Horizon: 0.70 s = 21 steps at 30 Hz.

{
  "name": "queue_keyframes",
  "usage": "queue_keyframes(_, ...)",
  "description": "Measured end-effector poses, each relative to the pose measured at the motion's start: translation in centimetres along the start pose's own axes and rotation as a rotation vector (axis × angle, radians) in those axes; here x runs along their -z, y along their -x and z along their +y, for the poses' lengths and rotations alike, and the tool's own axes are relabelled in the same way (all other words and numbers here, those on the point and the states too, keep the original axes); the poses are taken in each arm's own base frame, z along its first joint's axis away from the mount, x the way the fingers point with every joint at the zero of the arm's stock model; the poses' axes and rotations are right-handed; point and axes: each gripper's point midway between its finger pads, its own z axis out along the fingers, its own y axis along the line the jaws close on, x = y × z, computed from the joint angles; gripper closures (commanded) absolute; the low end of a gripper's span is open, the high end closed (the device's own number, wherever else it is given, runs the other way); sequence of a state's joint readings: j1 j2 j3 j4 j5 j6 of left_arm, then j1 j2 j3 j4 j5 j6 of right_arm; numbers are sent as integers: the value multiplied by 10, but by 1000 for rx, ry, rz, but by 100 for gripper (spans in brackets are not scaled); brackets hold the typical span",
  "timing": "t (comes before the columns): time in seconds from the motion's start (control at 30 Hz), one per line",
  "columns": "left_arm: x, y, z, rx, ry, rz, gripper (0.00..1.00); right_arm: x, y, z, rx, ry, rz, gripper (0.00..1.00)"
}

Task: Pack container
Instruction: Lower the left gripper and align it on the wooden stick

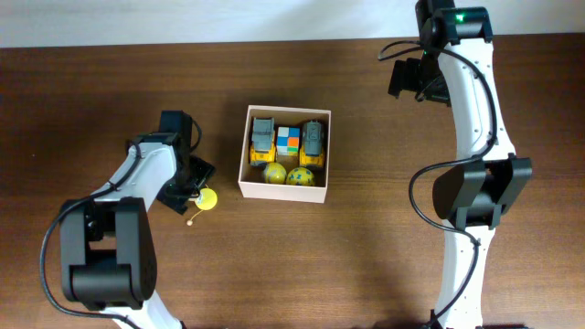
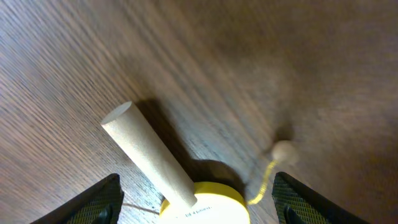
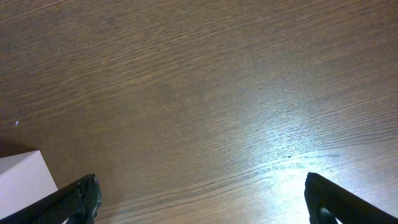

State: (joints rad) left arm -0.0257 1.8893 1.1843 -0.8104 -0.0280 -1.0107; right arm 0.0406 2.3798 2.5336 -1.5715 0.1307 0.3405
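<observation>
The container (image 1: pixel 281 192) sits on the tabletop (image 1: pixel 384 265), holding two toy trucks (image 1: pixel 263 139), a coloured cube (image 1: pixel 289 142) and two yellow balls (image 1: pixel 274 173). Just left of the container, the left tool (image 2: pixel 198 200) stands open, its jaws on either side of a yellow toy (image 2: pixel 205 205) with a wooden peg (image 2: pixel 149 155), gaps showing on both sides. Beyond the container's far right corner, the right tool (image 3: pixel 205 202) stands wide open over the wood.
</observation>
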Motion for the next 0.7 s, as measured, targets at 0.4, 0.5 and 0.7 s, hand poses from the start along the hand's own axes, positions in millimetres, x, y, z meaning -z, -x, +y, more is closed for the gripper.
queue_keyframes(0.4,-9,-14,14,186,24,46,21,0,0,0,0,0,0,1)
queue_keyframes(0.5,-9,-11,16,237,7,41,21,0,0,0,0,0,0,1)
queue_keyframes(0.7,-9,-8,15,276,-14,39,21,0,0,0,0,0,0,1)
